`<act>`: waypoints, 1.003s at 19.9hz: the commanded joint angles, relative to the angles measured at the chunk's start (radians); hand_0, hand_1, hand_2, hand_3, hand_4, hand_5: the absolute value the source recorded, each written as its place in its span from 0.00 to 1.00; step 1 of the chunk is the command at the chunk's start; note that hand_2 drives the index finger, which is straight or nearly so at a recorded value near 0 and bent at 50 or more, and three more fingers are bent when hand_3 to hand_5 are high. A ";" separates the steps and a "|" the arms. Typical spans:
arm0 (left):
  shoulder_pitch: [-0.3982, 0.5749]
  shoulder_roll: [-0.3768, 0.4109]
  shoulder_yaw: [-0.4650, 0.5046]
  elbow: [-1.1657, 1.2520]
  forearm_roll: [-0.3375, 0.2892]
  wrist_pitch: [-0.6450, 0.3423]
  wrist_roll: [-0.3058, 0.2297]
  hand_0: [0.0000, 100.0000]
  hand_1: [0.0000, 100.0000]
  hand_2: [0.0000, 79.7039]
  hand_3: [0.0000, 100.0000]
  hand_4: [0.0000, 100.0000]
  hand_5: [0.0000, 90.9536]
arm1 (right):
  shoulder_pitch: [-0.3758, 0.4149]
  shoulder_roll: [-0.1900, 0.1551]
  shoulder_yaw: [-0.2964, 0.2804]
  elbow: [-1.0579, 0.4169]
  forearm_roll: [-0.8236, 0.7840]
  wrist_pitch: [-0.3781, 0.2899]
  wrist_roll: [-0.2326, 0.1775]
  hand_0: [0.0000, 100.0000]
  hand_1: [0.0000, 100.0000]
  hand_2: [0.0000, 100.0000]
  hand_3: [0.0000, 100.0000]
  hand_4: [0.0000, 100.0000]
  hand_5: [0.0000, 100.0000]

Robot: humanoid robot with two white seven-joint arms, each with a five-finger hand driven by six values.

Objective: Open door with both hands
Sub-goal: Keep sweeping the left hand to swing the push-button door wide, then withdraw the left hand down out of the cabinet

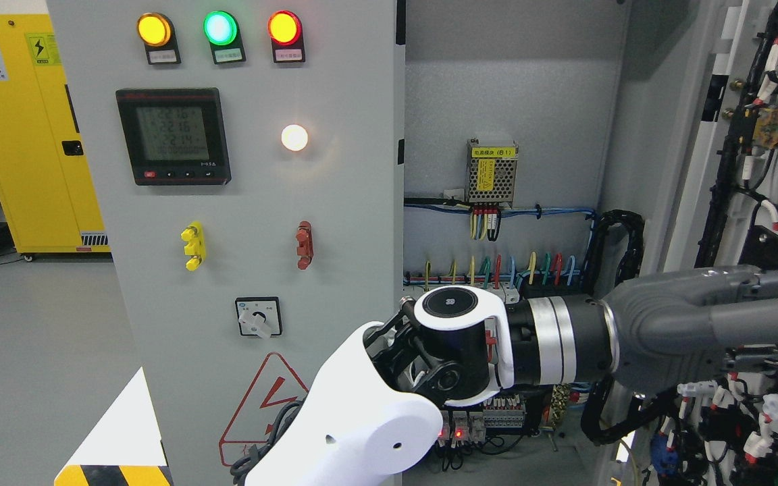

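A: Where is the door now, and why does it stand that way?

B: The right door is swung well open at the picture's right, its inner face with black wiring and relays turned toward the camera. That leaves the cabinet interior exposed: the small power supply, the coloured wires beneath it, the terminal rows lower down. The left door, carrying the three indicator lamps, the meter and the rotary switch, appears closed or nearly so; its edge lines up with the cabinet's middle.

A: And the arm across the middle?

B: The left arm comes in from the bottom edge and runs level across the opening, its wrist and the left robot hand extending toward the right door. I judge it is placed there to reach that door, though I can't confirm contact.

A: Are the fingers released, clenched, grasping?

B: Released. A white arm cover rising from the bottom, part of the left arm, doesn't hide them; the grey fingers show at the right, extended. The left robot hand itself is visible.
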 commanded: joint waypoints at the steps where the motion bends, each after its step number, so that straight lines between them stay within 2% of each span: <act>1: 0.091 0.056 0.162 -0.139 -0.017 0.011 0.000 0.12 0.56 0.00 0.00 0.00 0.00 | 0.032 -0.001 -0.002 0.000 0.000 0.001 0.000 0.00 0.50 0.04 0.00 0.00 0.00; 3: 0.171 0.102 0.172 -0.173 -0.069 0.002 0.001 0.12 0.56 0.00 0.00 0.00 0.00 | 0.034 -0.001 -0.004 0.000 0.000 0.001 0.000 0.00 0.50 0.04 0.00 0.00 0.00; 5: 0.300 0.145 0.176 -0.210 -0.138 -0.003 0.001 0.12 0.56 0.00 0.00 0.00 0.00 | 0.034 -0.001 -0.002 0.000 0.000 0.001 0.000 0.00 0.50 0.04 0.00 0.00 0.00; 8: 0.476 0.199 0.176 -0.271 -0.190 -0.030 0.003 0.12 0.56 0.00 0.00 0.00 0.00 | 0.034 -0.003 -0.002 0.000 0.000 0.001 0.000 0.00 0.50 0.04 0.00 0.00 0.00; 11: 0.639 0.237 0.181 -0.316 -0.291 -0.110 0.001 0.12 0.56 0.00 0.00 0.00 0.00 | 0.034 -0.003 -0.002 0.000 0.000 0.001 0.000 0.00 0.50 0.04 0.00 0.00 0.00; 17: 0.970 0.325 0.199 -0.310 -0.323 -0.239 0.003 0.12 0.56 0.00 0.00 0.00 0.00 | 0.034 -0.001 -0.001 0.000 0.000 0.001 0.000 0.00 0.50 0.04 0.00 0.00 0.00; 20: 1.153 0.374 0.202 -0.267 -0.437 -0.354 0.001 0.12 0.56 0.00 0.00 0.00 0.00 | 0.034 -0.004 -0.002 0.000 0.000 0.001 0.000 0.00 0.50 0.04 0.00 0.00 0.00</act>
